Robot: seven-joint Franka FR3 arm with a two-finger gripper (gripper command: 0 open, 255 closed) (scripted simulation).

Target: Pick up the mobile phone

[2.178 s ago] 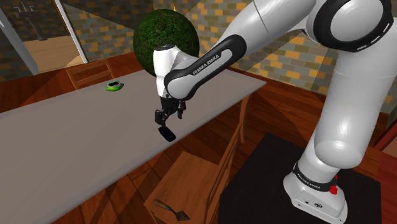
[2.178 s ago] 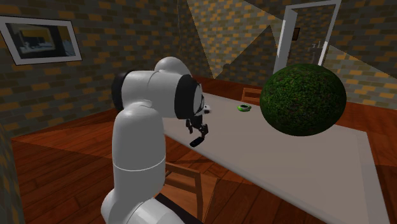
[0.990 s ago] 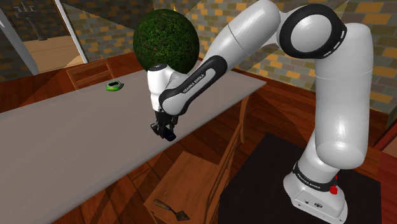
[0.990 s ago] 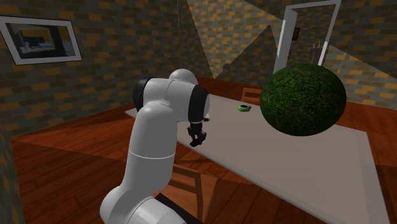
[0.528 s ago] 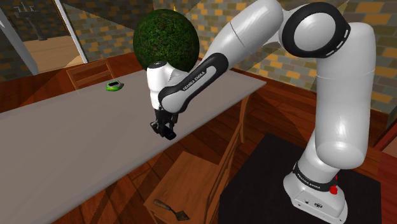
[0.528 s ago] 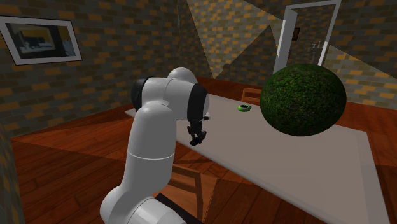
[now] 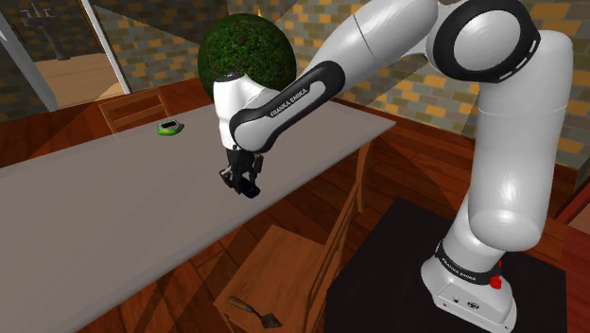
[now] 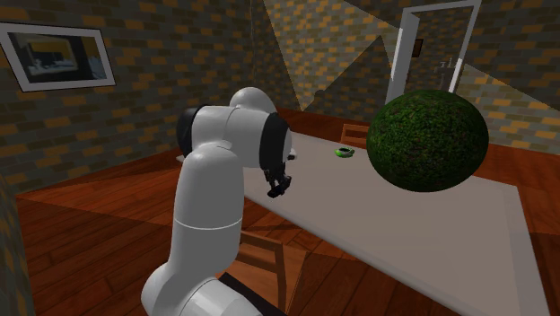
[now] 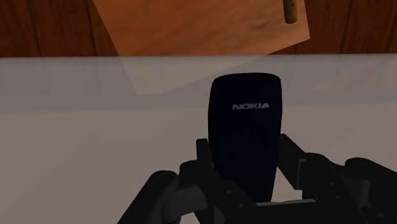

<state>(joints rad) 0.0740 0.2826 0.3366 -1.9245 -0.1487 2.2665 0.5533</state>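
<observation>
While it hangs over the grey table [image 7: 95, 218], close to the edge beside the wooden chair [image 7: 284, 270], the black gripper [image 7: 242, 180] is seen closed upon the dark mobile phone [image 9: 245, 133]. The phone is clasped at one end between the two fingers [image 9: 202, 153], and the word NOKIA is shown near its free end. A small green object [image 7: 170, 128] is seen lying on the table well apart from the gripper, and a dark green leafy ball [image 7: 248, 52] is seen behind the arm.
</observation>
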